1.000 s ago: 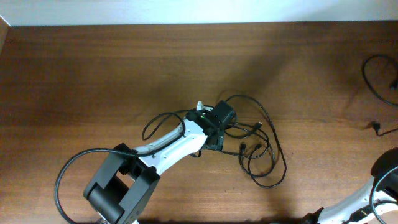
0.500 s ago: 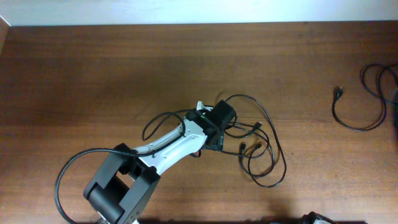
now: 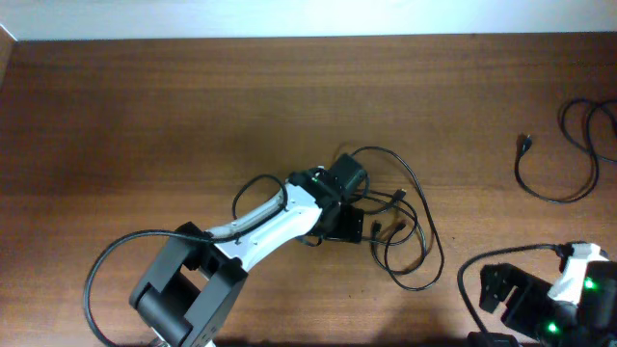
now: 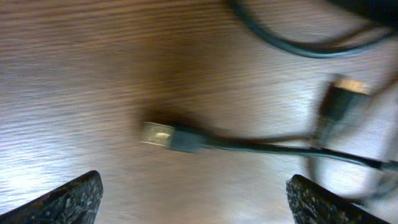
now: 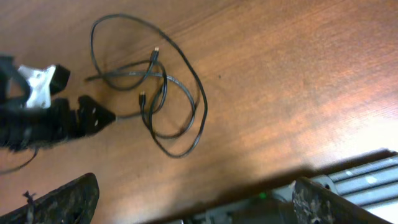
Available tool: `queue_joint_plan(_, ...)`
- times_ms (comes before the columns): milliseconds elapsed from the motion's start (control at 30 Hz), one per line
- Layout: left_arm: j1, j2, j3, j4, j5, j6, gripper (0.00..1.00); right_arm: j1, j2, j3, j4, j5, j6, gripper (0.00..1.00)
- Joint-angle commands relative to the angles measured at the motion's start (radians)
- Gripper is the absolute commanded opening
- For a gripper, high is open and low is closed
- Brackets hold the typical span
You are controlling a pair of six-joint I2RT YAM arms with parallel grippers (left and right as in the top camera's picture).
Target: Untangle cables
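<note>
Left wrist view only: blurred metal-tipped plug (image 4: 163, 135) lying on table (image 4: 74, 74), between spread, empty fingers of left gripper (image 4: 196, 202). Overhead: cable bundle (image 3: 398, 197) mid-table, left gripper over its left side; separate cable (image 3: 549, 199) well right of bundle. Right gripper (image 5: 199, 205) splayed, holding nothing, well apart from bundle, toward front-right of it

The bench (image 3: 145, 106) is of dark brown wood, with a fine grain that runs from left to right in the overhead view. Along its far edge lies a pale strip (image 3: 308, 17) (wall or floor, I cannot tell). The light is soft, and a darker shade lies on the middle of the wood. In the right wrist view a grey rail (image 5: 373, 169) borders the bench edge.
</note>
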Motion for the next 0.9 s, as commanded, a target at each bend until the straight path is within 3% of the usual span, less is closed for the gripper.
queue_joint_plan(0, 0.002, -0.044, 0.103, -0.011, 0.211, 0.008, 0.94, 0.005, -0.01, -0.039, 0.012, 0.082, 0.057, 0.99)
queue_joint_plan(67, 0.002, -0.124, 0.144, 0.039, 0.212, -0.112, 0.99, 0.005, -0.01, -0.039, 0.014, 0.096, 0.057, 0.99)
queue_joint_plan(133, 0.0, -0.136, 0.143, 0.182, 0.192, -0.355, 0.99, 0.005, -0.01, -0.039, 0.018, 0.095, 0.057, 0.99)
queue_joint_plan(233, -0.028, -0.105, 0.143, 0.192, 0.075, -0.626, 0.99, 0.005, -0.01, -0.04, 0.018, 0.096, 0.056, 0.99)
queue_joint_plan(367, -0.094, -0.039, 0.143, 0.241, 0.01, -0.703, 1.0, 0.005, -0.01, -0.04, 0.018, 0.103, 0.056, 0.99)
queue_joint_plan(467, -0.112, 0.056, 0.143, 0.279, -0.007, -0.703, 0.92, 0.005, -0.01, -0.04, 0.014, 0.103, 0.056, 0.99)
queue_joint_plan(500, -0.112, 0.086, 0.143, 0.28, -0.037, -0.703, 0.78, 0.005, -0.01, -0.04, 0.014, 0.103, 0.056, 0.99)
queue_joint_plan(533, -0.112, 0.116, 0.143, 0.285, -0.051, -0.702, 0.46, 0.005, -0.01, -0.04, 0.014, 0.103, 0.056, 0.99)
queue_joint_plan(567, -0.107, 0.132, 0.143, 0.289, -0.05, -0.69, 0.0, 0.005, -0.01, -0.04, 0.014, 0.103, 0.056, 0.99)
queue_joint_plan(633, -0.078, 0.105, 0.166, 0.299, -0.034, -0.459, 0.0, 0.005, -0.01, -0.04, 0.014, 0.103, 0.056, 0.98)
queue_joint_plan(667, -0.046, 0.037, 0.201, 0.294, 0.014, -0.23, 0.0, 0.005, -0.01, -0.04, 0.014, 0.103, 0.056, 0.99)
queue_joint_plan(700, -0.027, -0.048, 0.217, 0.274, 0.04, -0.077, 0.0, 0.005, -0.01, -0.04, 0.014, 0.102, 0.056, 0.99)
queue_joint_plan(800, -0.022, -0.342, 0.22, 0.213, 0.04, 0.179, 0.0, 0.005, -0.01, -0.041, 0.015, 0.04, 0.057, 0.99)
queue_joint_plan(867, -0.022, -0.513, 0.22, 0.206, 0.035, 0.274, 0.0, 0.005, -0.01, -0.041, 0.016, -0.082, 0.057, 0.99)
